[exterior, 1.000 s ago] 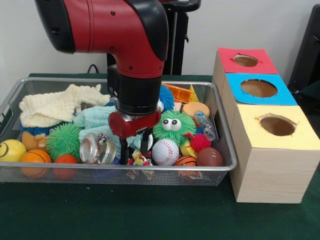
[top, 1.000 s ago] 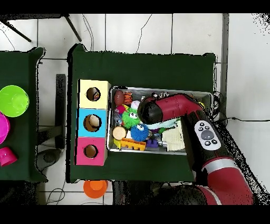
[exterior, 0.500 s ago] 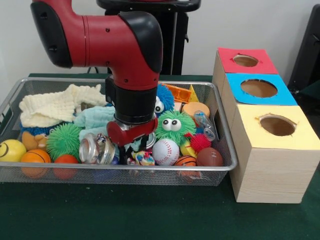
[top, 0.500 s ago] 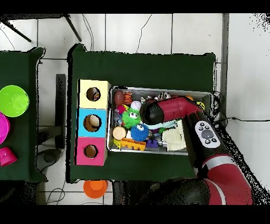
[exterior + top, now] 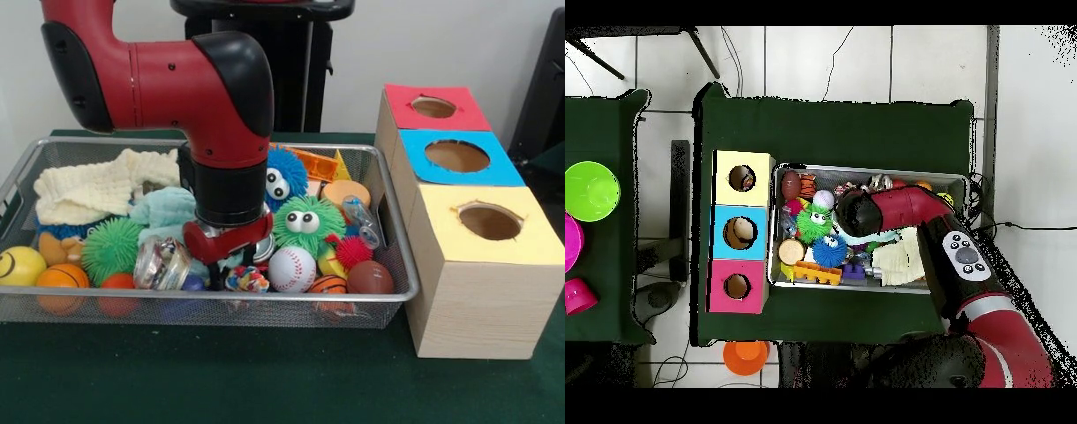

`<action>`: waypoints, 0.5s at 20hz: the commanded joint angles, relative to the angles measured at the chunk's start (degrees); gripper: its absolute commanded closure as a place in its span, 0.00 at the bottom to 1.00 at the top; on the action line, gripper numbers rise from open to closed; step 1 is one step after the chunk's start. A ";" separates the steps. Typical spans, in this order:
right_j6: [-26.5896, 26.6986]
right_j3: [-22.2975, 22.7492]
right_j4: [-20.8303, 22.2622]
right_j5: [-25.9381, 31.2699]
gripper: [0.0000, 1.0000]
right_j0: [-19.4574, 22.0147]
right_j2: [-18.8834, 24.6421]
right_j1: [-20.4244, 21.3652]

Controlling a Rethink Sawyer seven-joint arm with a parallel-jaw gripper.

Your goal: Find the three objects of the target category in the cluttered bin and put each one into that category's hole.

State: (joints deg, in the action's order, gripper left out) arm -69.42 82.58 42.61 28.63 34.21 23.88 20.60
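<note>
Arm low in the wire bin (image 5: 388, 296), among the toys

The tool (image 5: 228, 276) sat buried in clutter between a clear jar (image 5: 161, 262) and a baseball (image 5: 291, 268), fingers wide apart. The three-hole box (image 5: 468, 221) stood just beside the bin on the table (image 5: 265, 380)

No legible text, brand or number in either view. Only marks: a black smiley face drawn on the yellow ball (image 5: 19, 265) at the near-left corner of the wire-mesh bin (image 5: 26, 163), and red stitching lines on the white baseball (image 5: 291, 268). Print on the small colourful wrapper-like item (image 5: 246, 279) just left of the baseball is too small to read.
</note>
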 commanded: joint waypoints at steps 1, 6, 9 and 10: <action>4.50 0.74 2.58 -1.21 1.00 1.57 2.39 -4.68; 3.97 0.66 3.22 -2.18 1.00 1.39 2.62 -4.49; 4.33 0.75 3.35 -2.22 1.00 1.70 2.69 -4.40; 4.43 0.81 3.29 -2.06 1.00 1.75 2.74 -4.33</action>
State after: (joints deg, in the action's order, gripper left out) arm -69.42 83.18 42.62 28.61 34.58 24.38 20.50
